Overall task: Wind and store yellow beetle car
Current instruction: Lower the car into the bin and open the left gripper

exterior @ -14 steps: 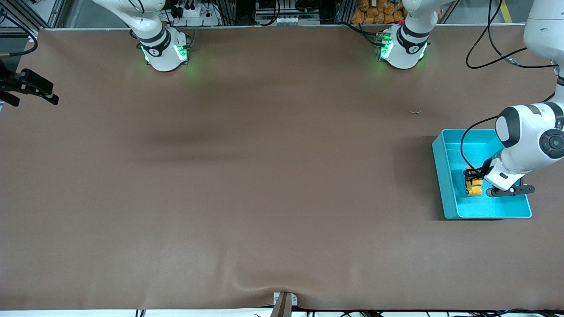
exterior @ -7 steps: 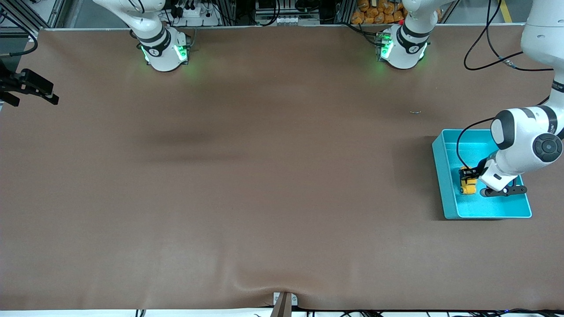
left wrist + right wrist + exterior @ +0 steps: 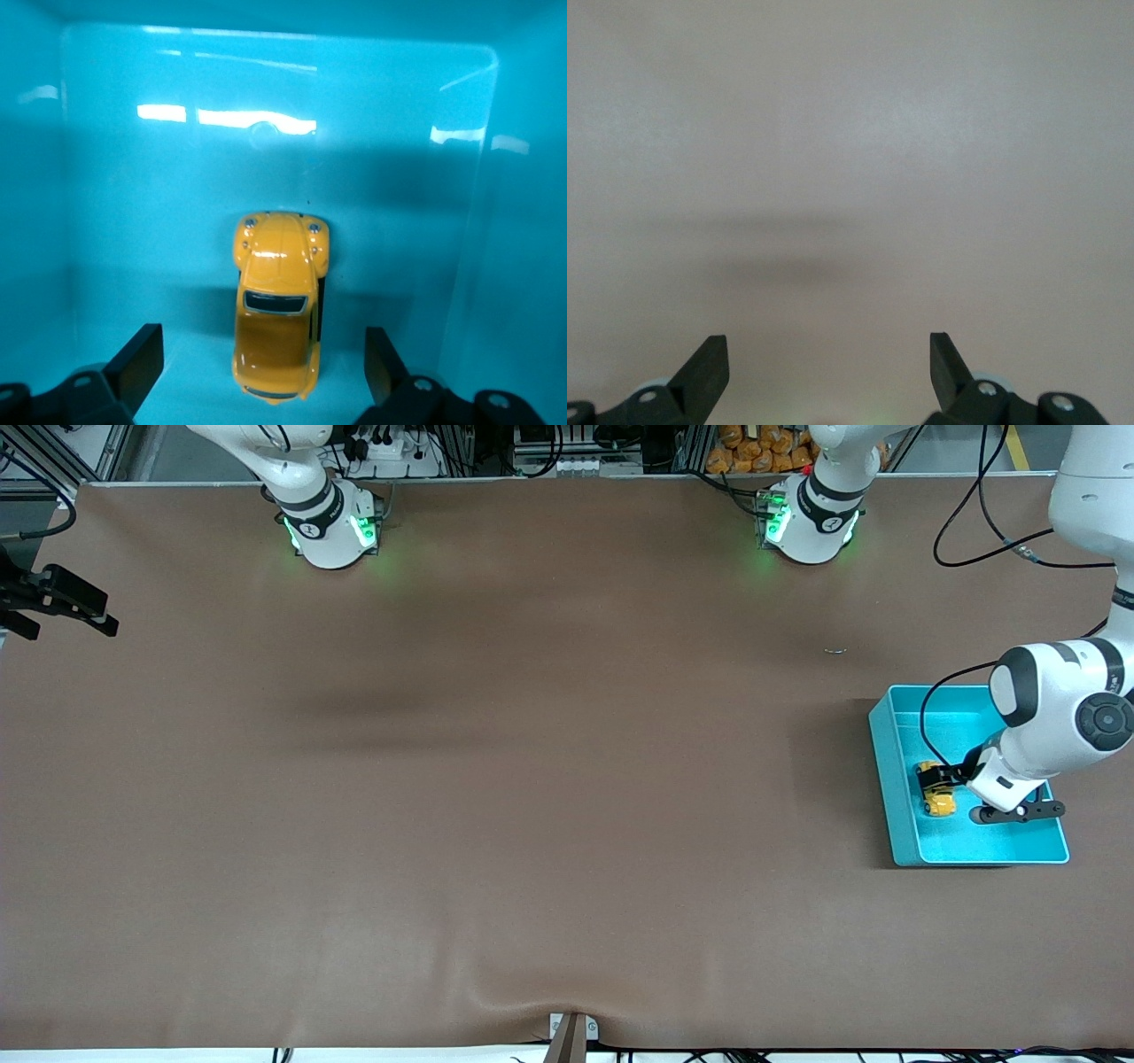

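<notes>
Fingers of the left gripper (image 3: 261,376) have just let go and now stand wide apart on either side of the yellow beetle car (image 3: 937,801), touching nothing, and the little car sits on its wheels on the floor of the cyan bin (image 3: 889,797) at the right of the front view. That looks like the storing part is done, so the arm only needs to lift away. The right gripper (image 3: 828,372) waits with its fingers wide apart and empty over the bare brown worktop (image 3: 496,779).
</notes>
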Robot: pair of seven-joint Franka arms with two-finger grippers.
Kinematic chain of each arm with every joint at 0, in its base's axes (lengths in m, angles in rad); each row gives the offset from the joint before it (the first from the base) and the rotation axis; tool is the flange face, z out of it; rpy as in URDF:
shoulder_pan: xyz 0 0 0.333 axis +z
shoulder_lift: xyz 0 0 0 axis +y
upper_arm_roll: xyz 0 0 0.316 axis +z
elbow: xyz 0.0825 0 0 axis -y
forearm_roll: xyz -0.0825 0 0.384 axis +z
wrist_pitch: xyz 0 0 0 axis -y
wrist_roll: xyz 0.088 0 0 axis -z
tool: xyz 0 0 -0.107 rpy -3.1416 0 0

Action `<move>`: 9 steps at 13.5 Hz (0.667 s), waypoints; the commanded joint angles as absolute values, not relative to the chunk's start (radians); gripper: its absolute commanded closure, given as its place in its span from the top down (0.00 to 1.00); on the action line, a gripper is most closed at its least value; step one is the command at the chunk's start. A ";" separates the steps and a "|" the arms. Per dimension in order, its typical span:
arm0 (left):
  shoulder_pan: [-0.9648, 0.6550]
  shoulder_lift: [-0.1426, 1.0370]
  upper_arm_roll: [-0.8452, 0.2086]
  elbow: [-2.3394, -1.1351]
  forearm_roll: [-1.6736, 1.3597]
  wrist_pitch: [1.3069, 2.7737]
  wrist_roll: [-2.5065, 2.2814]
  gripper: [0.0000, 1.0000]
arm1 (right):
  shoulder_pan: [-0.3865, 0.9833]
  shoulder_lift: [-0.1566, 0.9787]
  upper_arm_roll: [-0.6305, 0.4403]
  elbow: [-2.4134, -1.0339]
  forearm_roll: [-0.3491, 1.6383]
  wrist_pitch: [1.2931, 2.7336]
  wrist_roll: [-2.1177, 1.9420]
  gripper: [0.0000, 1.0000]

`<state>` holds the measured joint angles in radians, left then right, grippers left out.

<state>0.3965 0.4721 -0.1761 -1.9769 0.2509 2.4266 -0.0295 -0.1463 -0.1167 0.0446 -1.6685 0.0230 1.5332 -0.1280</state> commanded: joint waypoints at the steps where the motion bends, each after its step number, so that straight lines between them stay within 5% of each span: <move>1: 0.402 0.376 -0.184 -1.988 0.253 2.357 -0.017 1.00 | -0.161 -0.118 0.054 -1.671 0.023 1.539 -0.120 1.00; 9: 0.400 0.209 -0.308 -1.906 0.236 2.137 -0.021 1.00 | -0.161 -0.112 0.054 -1.667 0.023 1.539 -0.120 1.00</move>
